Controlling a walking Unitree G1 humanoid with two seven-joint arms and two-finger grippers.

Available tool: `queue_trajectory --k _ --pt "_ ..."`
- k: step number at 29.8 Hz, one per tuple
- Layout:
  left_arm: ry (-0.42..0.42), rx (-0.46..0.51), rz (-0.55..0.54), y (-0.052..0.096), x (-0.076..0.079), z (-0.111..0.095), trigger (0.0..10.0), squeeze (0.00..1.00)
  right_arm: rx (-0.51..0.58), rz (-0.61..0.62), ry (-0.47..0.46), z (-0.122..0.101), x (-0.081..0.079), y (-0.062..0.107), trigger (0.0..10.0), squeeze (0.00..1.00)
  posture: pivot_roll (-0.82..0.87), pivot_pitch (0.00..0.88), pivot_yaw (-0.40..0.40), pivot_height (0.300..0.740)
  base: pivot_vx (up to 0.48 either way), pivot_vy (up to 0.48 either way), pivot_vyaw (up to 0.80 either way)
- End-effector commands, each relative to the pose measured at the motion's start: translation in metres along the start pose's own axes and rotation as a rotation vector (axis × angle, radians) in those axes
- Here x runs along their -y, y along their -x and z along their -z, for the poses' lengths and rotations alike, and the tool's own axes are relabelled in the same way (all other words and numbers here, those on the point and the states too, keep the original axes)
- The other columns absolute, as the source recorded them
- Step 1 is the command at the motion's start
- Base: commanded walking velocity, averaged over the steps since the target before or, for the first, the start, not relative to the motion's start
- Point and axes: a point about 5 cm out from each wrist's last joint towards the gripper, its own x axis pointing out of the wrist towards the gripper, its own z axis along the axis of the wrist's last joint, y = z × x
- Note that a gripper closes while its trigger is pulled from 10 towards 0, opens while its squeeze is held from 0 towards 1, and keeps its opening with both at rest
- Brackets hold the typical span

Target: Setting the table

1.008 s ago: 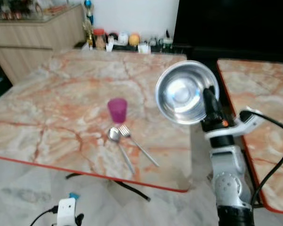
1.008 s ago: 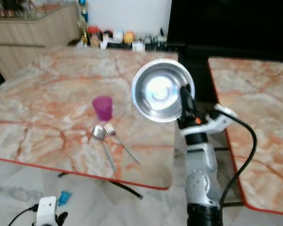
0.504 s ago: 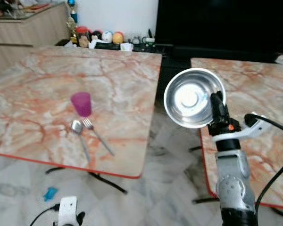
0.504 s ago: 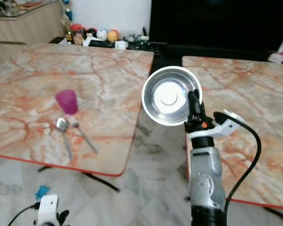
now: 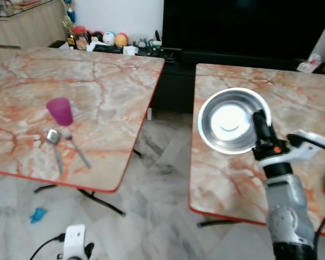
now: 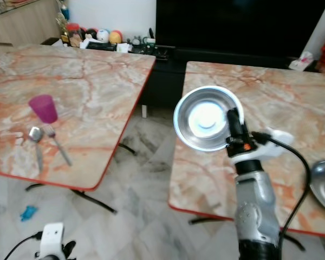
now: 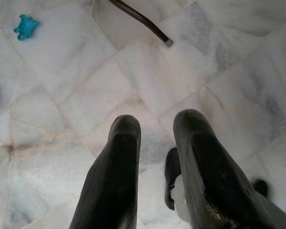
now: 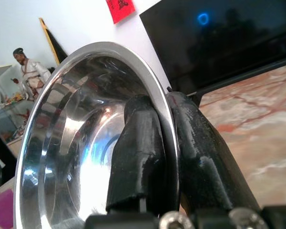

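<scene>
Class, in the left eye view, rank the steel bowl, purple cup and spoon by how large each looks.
1. Steel bowl, though it sits nearer the camera in the right end effector.
2 and 3. Purple cup, then spoon.

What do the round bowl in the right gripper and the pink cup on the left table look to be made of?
The round silver bowl, pinched at its rim by the right gripper, looks like polished metal, likely stainless steel: it gives bright mirror-like reflections. The small pink cup looks like plastic, with a slightly see-through, uniform colour, though glass cannot be ruled out.

black television [image 5: 244, 27], blue floor toy [image 5: 37, 215]
</scene>
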Motion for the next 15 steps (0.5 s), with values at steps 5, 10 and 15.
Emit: queue_trajectory --k 5,10,15 --pt "-0.013 -0.012 0.019 0.0 0.006 0.004 10.0 0.0 -0.001 0.024 0.022 -0.001 0.003 0.003 10.0 0.0 0.03 0.0 0.005 0.74 0.0 -0.364 0.0" --pt "-0.016 -0.011 0.023 0.0 0.006 0.003 10.0 0.0 -0.007 0.027 0.009 0.005 -0.001 0.002 10.0 0.0 0.04 0.0 0.005 0.74 0.0 -0.365 0.0" --pt "-0.02 -0.007 0.024 0.0 0.005 0.002 10.0 0.0 -0.006 0.038 0.008 0.005 0.0 0.002 10.0 0.0 0.04 0.0 0.004 0.74 0.0 -0.365 0.0"
